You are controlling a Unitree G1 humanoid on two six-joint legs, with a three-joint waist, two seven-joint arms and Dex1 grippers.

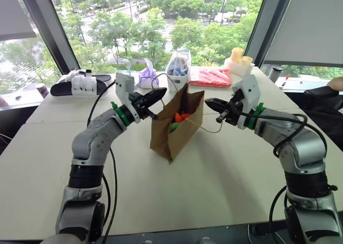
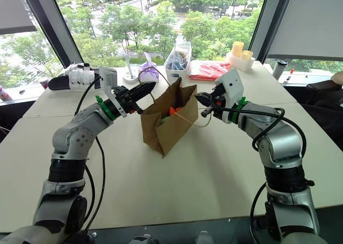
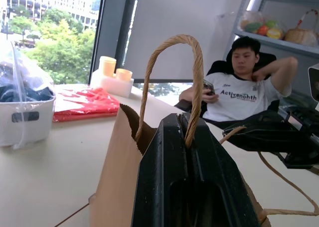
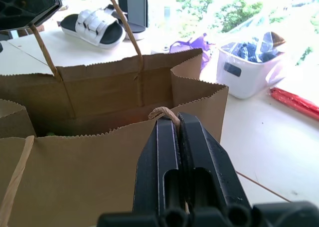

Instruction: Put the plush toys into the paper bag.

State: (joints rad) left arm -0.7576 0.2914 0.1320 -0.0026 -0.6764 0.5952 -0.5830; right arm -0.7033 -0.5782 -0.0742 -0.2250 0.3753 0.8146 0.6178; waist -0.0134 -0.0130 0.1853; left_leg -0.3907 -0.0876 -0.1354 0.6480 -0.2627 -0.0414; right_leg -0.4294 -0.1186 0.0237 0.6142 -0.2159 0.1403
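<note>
On the pale table [image 1: 225, 174], in the left eye view, the plain brown kraft paper bag [image 1: 174, 128] stands upright between the two arms, its long axis vertical and its mouth facing up. The left claw [image 1: 158, 96] is clamped on one thin tan loop handle, the right claw [image 1: 210, 103] on the other; pulled apart like this, the handles seem meant to keep the mouth spread, or to lift the bag. Inside, the bright orange rounded plush toy [image 1: 181, 116] sits above the lime-green round plush toy [image 1: 174, 127], so both appear already bagged.

In the right eye view, the same bag shows orange at its opening, both claws level with its rim.

In the left wrist view, the fingers press together on the base of the arching handle [image 3: 192, 87].

In the right wrist view, the closed fingers pinch the near handle [image 4: 164, 113] at the rim; a white strapped sandal [image 4: 94, 27] lies beyond.
</note>
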